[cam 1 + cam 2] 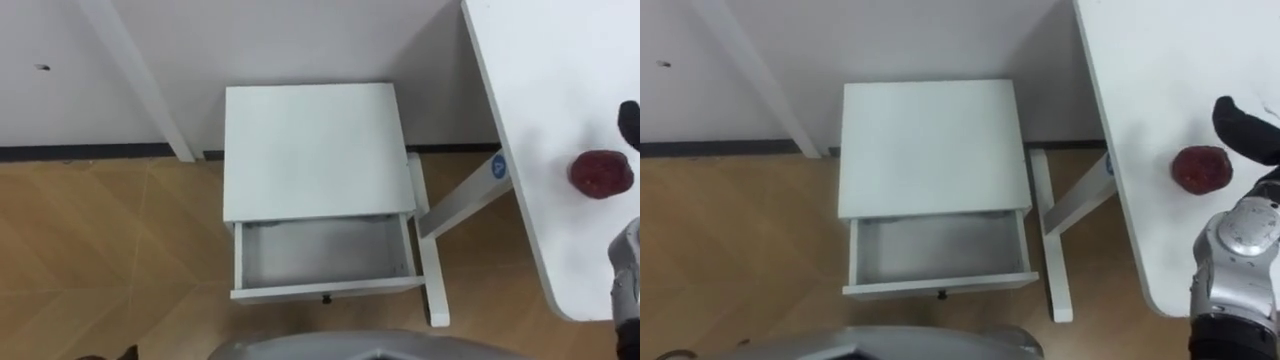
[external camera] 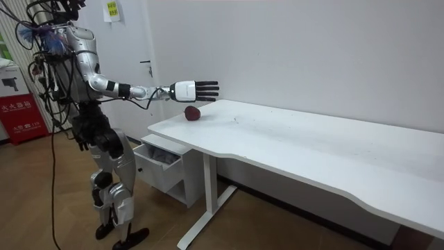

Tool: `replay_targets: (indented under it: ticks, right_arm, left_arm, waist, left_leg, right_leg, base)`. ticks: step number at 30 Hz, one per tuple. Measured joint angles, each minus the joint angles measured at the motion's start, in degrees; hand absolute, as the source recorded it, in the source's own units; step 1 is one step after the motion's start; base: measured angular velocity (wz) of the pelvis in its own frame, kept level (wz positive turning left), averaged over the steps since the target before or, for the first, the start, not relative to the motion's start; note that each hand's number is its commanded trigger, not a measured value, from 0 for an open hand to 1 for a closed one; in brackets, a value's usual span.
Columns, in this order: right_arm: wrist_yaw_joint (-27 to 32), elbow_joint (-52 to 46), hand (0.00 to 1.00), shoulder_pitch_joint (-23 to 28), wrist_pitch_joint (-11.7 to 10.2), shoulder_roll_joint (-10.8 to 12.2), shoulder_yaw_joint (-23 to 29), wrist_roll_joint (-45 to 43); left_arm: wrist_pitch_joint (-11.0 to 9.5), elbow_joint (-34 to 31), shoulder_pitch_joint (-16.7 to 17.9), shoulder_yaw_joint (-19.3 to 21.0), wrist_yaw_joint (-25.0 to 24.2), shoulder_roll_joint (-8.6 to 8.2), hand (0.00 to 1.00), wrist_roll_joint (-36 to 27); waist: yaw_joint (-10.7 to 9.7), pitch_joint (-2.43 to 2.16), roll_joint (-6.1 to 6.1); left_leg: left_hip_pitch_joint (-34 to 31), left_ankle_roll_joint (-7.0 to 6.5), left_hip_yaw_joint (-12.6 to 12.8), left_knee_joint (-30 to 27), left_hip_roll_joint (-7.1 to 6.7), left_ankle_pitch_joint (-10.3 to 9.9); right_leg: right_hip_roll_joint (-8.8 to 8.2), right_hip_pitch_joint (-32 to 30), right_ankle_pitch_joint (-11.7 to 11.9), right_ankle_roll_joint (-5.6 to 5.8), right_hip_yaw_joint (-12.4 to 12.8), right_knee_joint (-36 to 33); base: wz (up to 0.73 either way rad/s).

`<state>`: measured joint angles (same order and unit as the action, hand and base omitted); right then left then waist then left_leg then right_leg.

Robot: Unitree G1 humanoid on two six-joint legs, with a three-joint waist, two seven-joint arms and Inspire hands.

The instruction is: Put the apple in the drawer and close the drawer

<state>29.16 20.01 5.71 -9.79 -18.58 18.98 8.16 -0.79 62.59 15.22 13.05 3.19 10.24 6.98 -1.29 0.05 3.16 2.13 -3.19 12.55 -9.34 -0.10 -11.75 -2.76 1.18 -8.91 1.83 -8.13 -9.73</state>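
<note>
A dark red apple [image 1: 600, 173] [image 1: 1201, 168] [image 2: 192, 112] lies on the white table [image 1: 540, 80] near its left end. My right hand [image 2: 198, 90] [image 1: 1243, 128] reaches out over the table just above and beside the apple, fingers straight and spread, holding nothing. In front of me stands a small white cabinet [image 1: 315, 150] with its top drawer [image 1: 325, 255] [image 1: 940, 250] pulled out; nothing shows inside the drawer. I stand upright facing the cabinet, with the table at my right.
The cabinet stands against a white wall, beside the table's white leg and foot [image 1: 432, 250]. A slanted white bar [image 1: 140, 80] leans to the cabinet's left. Wooden floor [image 1: 100, 250] surrounds the cabinet. A red box [image 2: 21, 114] stands behind me.
</note>
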Motion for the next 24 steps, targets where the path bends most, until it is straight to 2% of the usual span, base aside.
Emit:
replay_targets:
  ticks: [6, 24]
  right_arm:
    - [-3.39, 1.76, 0.0, 0.0, 1.06, 0.0, -0.08, -2.19]
    - [-8.76, 6.09, 0.0, 0.1, 1.77, 0.01, -0.44, -6.75]
  left_arm:
    - [-0.01, 0.03, 0.09, 0.05, -0.86, 0.08, 0.0, 0.0]
    - [0.5, 1.63, 0.12, -0.01, -1.64, 0.15, 0.0, -0.01]
  waist:
    - [0.06, 0.0, 0.01]
    - [0.02, -0.01, 0.58]
  left_leg:
    - [0.05, 0.02, -0.03, 0.01, -0.01, 0.01]
    - [0.52, 0.02, -0.16, -0.07, -0.04, 0.01]
  right_leg:
    - [-0.01, 0.04, 0.0, 0.0, 0.03, 0.06]
    - [-0.01, 0.86, 0.02, -0.04, 0.07, 0.08]
  base:
    - [0.01]
    - [0.0]
